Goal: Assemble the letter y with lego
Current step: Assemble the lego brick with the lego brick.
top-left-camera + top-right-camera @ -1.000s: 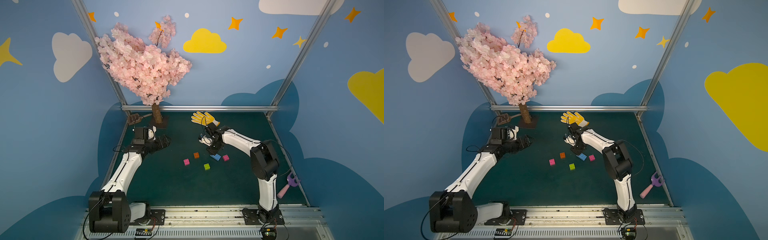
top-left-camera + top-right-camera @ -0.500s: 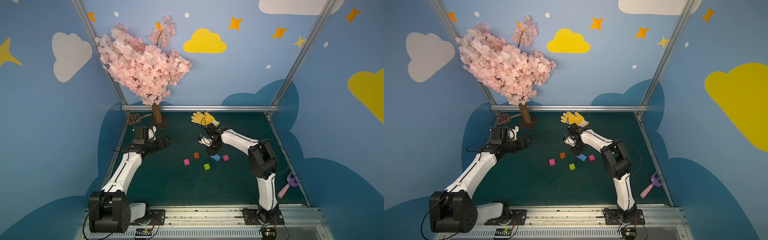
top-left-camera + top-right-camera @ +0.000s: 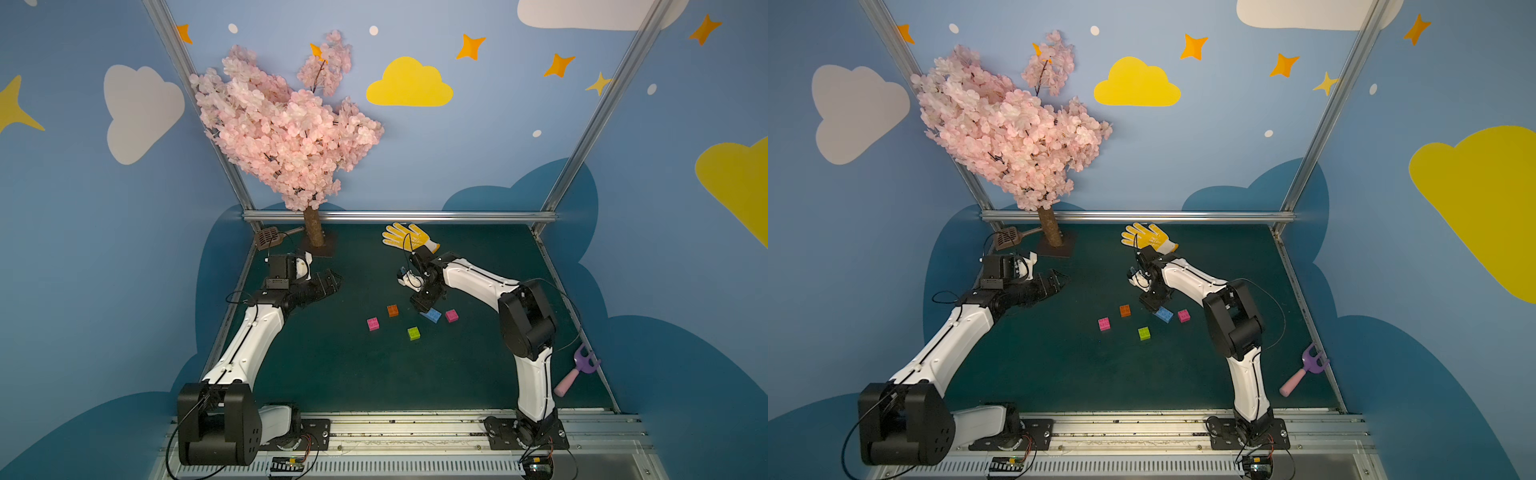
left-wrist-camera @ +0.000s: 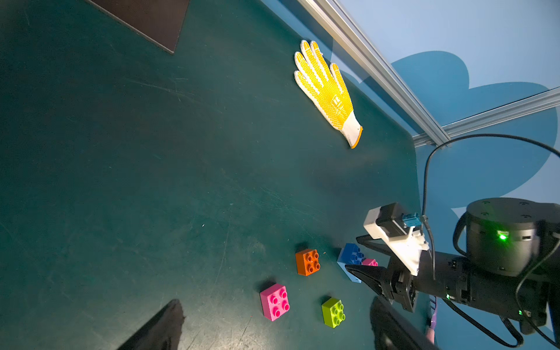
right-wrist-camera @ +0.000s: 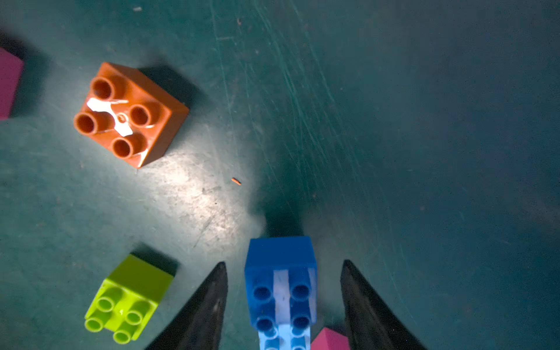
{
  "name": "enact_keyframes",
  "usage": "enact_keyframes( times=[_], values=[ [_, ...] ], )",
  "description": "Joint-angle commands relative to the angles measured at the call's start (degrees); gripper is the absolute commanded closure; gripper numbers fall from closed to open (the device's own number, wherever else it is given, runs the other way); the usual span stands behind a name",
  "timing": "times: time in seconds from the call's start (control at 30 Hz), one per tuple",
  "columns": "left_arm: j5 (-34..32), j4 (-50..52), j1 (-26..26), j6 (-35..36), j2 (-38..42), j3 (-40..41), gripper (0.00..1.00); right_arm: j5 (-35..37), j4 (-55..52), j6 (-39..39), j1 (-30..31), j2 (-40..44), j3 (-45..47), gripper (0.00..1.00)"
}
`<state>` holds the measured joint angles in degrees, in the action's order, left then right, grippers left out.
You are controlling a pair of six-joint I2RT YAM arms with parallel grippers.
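The right claw (image 5: pixel 284 262) is standing apart, its jaws flanking the blue brick (image 5: pixel 278 291) without touching it. That brick is apparently sitting joined to the light-blue brick (image 5: pixel 285 336) right of centre on the worktop (image 3: pixel 332 374), probably beginning the letter y. The pink brick (image 5: pixel 328 339) is lying just beside them. The orange brick (image 5: pixel 127 115), lime brick (image 5: pixel 127 300) and second pink brick (image 3: pixel 372 323) are waiting loose further left. The left claw (image 3: pixel 328 281), spread wide, is hovering far left, well apart.

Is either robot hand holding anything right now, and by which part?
Nothing is held. The right hand straddles the blue brick with a gap on each side, not touching it. The left hand hangs open and empty.
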<state>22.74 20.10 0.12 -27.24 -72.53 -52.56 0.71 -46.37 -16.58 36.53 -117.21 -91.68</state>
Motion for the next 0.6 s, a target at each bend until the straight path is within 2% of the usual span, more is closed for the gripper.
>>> enact_keyframes(
  times=[0.0, 0.07, 0.17, 0.23, 0.33, 0.47, 0.57],
  values=[
    [-0.6, 0.4, 0.1, 1.3, 0.4, -1.1, 0.0, 0.6, 1.2, 5.9, -2.7, 7.0, 2.2, 0.36],
    [-1.8, 1.1, -0.2, 2.2, 0.6, -1.4, 0.0, -0.2, 2.8, 9.5, -4.9, 11.0, 5.3, 0.29],
    [-4.4, 3.1, -1.7, 3.2, -0.3, -2.4, 0.0, -0.2, 4.8, 15.0, -8.6, 16.9, 10.7, 0.14],
    [-4.8, 4.3, -3.2, 4.1, -1.5, -3.3, 0.0, 0.1, 5.4, 16.9, -10.3, 19.8, 13.5, 0.09],
    [-6.1, 5.8, -6.0, 5.6, -2.9, -4.4, 0.0, 1.8, 5.1, 18.2, -11.4, 21.9, 16.0, 0.08],
    [-13.1, 9.0, -11.3, 8.3, -4.2, -5.6, 0.0, 1.5, 3.2, 19.2, -11.9, 21.3, 16.9, 0.08],
    [-17.3, 12.2, -15.3, 10.0, -6.6, -7.1, 0.0, 2.0, 2.0, 19.9, -11.9, 19.4, 17.3, 0.13]
  ],
)
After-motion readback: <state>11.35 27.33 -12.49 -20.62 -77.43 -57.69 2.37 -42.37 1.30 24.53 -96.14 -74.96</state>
